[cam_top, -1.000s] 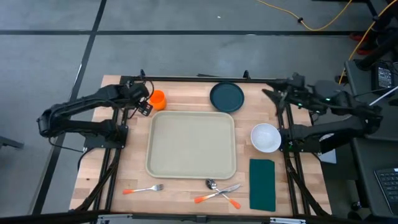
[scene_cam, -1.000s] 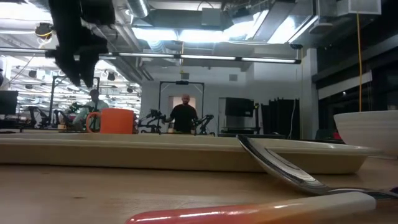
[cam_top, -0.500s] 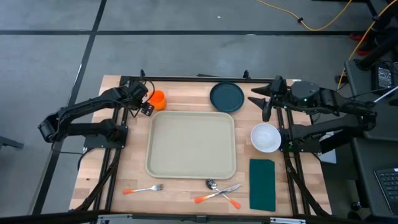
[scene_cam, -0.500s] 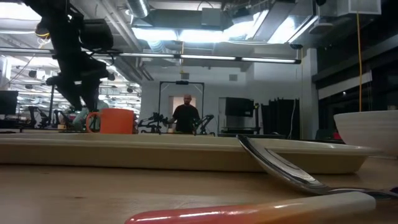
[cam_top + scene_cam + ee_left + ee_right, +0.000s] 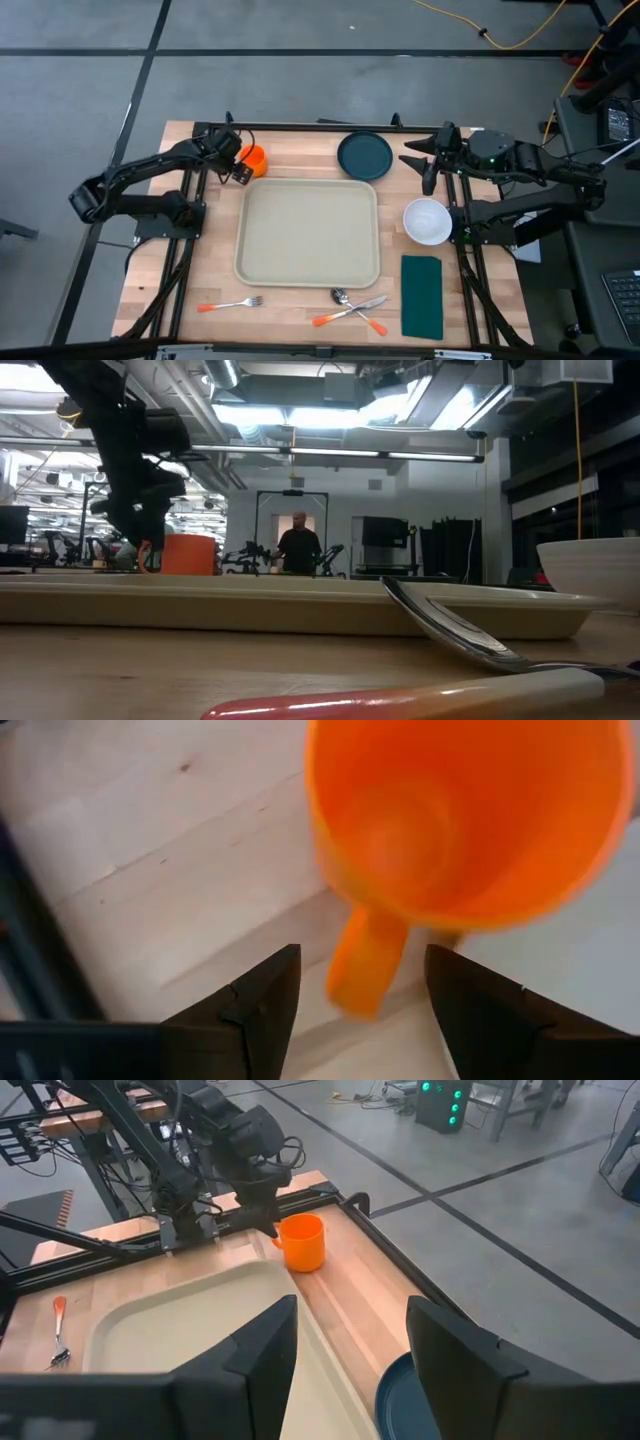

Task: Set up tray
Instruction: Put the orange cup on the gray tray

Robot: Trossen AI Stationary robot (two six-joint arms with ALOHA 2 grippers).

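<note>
Left gripper (image 5: 360, 982) lining up on the orange mug (image 5: 252, 158), tray (image 5: 307, 232) sitting bare mid-table

Tray flat in the table's middle, between mug and teal plate (image 5: 364, 155) at the far edge and the cutlery at the near edge; looks like stiff, light plastic, probably a bit slick; best grabbed by the low raised rim on a long side, not the flat middle; left gripper angled down over the mug's handle (image 5: 362, 960), jaws spread either side, not closed on it; right gripper (image 5: 425, 162) held above the table beside the plate, near the white bowl (image 5: 427, 221), jaws apart, holding nothing.
</note>
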